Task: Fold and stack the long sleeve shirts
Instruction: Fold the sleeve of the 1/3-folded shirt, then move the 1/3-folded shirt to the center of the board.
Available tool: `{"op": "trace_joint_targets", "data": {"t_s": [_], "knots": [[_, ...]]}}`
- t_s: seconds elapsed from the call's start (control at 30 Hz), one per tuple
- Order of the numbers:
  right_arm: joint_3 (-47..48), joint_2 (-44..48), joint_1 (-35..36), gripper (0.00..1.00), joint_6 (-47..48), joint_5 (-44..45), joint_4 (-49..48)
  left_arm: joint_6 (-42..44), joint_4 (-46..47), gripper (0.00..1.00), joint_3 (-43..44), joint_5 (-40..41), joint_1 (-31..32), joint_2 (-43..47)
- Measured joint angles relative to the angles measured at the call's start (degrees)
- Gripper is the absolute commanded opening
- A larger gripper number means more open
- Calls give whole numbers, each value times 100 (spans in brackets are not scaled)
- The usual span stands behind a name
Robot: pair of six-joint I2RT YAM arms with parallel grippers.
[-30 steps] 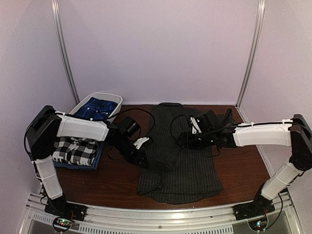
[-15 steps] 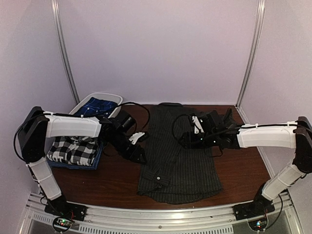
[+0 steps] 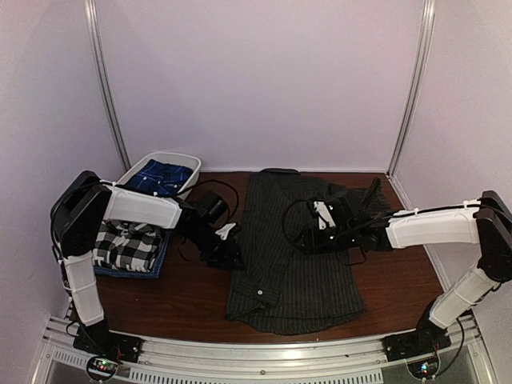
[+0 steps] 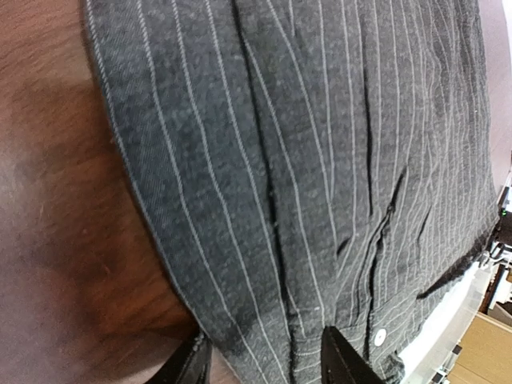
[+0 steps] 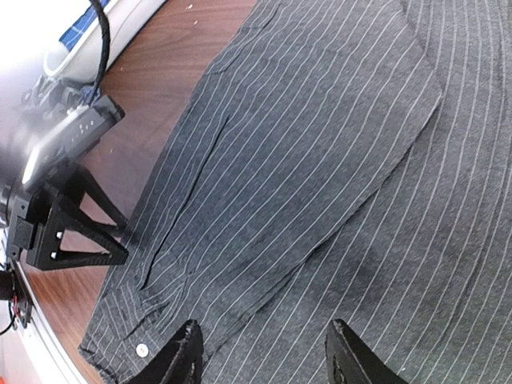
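Pale lilac walls (image 3: 264,80) enclose the booth on three sides, with slim metal posts (image 3: 106,88) at the back corners. The table (image 3: 184,296) is dark reddish-brown wood, evenly lit, fronted by an aluminium rail (image 3: 264,360).

My count: three shirts, one bin, one table, two arms.

I count three shirts: one charcoal pinstriped shirt (image 3: 292,256), one black-and-white checked shirt (image 3: 124,244) and one blue shirt (image 3: 160,176). One more piece of blue cloth (image 3: 162,256) shows as an edge under the checked one, and I cannot tell whether it is a fourth shirt. There is one white bin (image 3: 190,162) and one brown table (image 3: 400,272). I have two arms, the left arm (image 3: 140,208) and the right arm (image 3: 432,228), and two grippers, the left gripper (image 3: 226,253) and the right gripper (image 3: 309,239), each with two fingers. One pale button (image 4: 380,337) shows on the pinstriped cuff.
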State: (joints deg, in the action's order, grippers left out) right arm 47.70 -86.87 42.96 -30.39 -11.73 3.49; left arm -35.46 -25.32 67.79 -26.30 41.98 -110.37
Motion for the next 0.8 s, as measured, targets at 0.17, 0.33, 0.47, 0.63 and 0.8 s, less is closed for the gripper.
{"op": "trace_joint_targets", "data": {"t_s": [0.17,0.33,0.47,0.63,0.8], "knots": [[4,-70,-225,54,-79,63,-162,-28,131,28,98,-96,-70,-155],[162,-295,-389,54,-155,188,-197,0,166,0,103,-203,-105,-275],[393,-544,-518,54,-225,284,-205,-24,236,0,-9,-310,-205,-289],[817,-953,-643,55,-280,409,-197,-52,459,0,-562,-481,-319,33],[1327,-1438,-699,54,-280,516,-138,-114,433,0,-1296,-564,-363,590]]}}
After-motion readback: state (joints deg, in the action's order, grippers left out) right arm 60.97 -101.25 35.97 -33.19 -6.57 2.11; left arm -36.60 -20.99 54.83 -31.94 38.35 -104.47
